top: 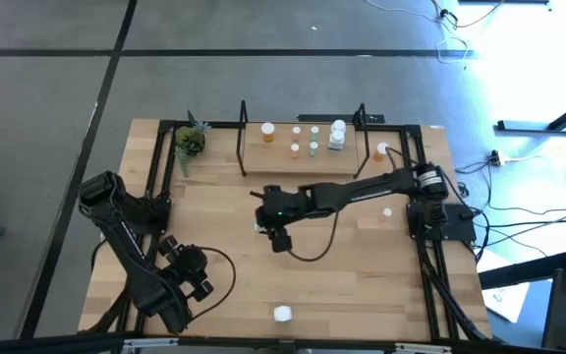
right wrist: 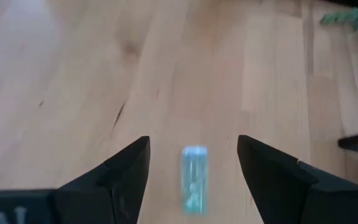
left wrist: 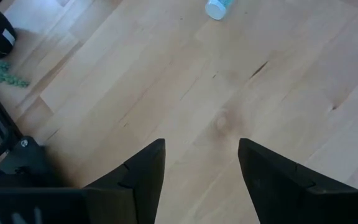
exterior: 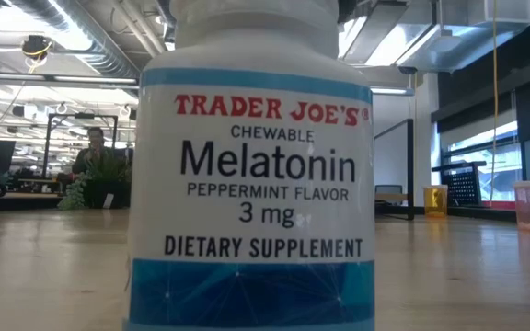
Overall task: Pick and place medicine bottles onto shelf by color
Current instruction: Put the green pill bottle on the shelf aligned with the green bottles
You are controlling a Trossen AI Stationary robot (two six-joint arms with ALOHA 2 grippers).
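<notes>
A pale green bottle [right wrist: 194,186] lies on its side on the tabletop at mid-table [top: 260,228]. My right gripper [right wrist: 193,163] [top: 264,224] hangs open over it, one finger on each side and neither touching it. The shelf [top: 303,157] stands at the far edge and bears orange bottles [top: 296,149], green bottles [top: 313,149] and two white ones [top: 337,133], all upright. Near the front left, my left gripper [left wrist: 201,155] [top: 199,270] is open above bare wood. A large white melatonin bottle [exterior: 251,165] stands upright at the front edge [top: 282,314].
A small potted plant [top: 191,143] sits left of the shelf. An orange bottle [top: 379,150] stands right of the shelf, and another small bottle [top: 388,211] sits near the right arm's base. The melatonin bottle hides most of the low view.
</notes>
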